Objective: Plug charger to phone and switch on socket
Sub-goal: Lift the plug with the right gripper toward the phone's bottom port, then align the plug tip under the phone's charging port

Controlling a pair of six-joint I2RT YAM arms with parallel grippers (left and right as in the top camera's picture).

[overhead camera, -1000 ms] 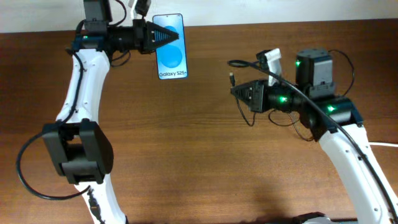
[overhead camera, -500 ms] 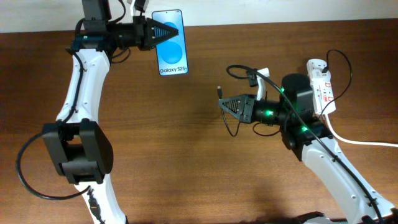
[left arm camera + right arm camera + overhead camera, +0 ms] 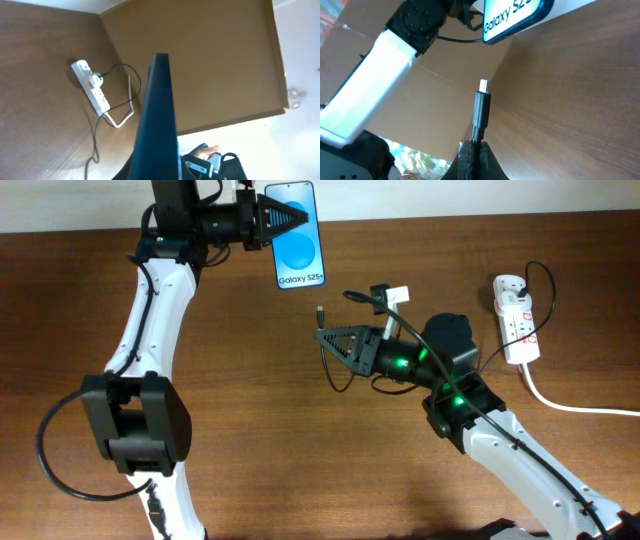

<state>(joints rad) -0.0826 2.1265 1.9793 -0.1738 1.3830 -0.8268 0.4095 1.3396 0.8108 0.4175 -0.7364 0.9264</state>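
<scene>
1. Table (image 3: 250, 410): brown wood across the frame.
2. Socket (image 3: 516, 320): white, lying flat at the right edge.
3. Phone (image 3: 300, 255): top centre, blue screen, clamped by the left gripper (image 3: 295, 218).
4. Charger (image 3: 481, 107): plug tip mid-frame, pinched in the right gripper (image 3: 322, 335), near the phone but apart from it.

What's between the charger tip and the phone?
Nothing: a bare gap separates charger tip from phone, only table wood behind it. Clearest in the right wrist view; overhead agrees.

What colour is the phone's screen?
Bright blue; the phone shows best in the overhead view.
</scene>
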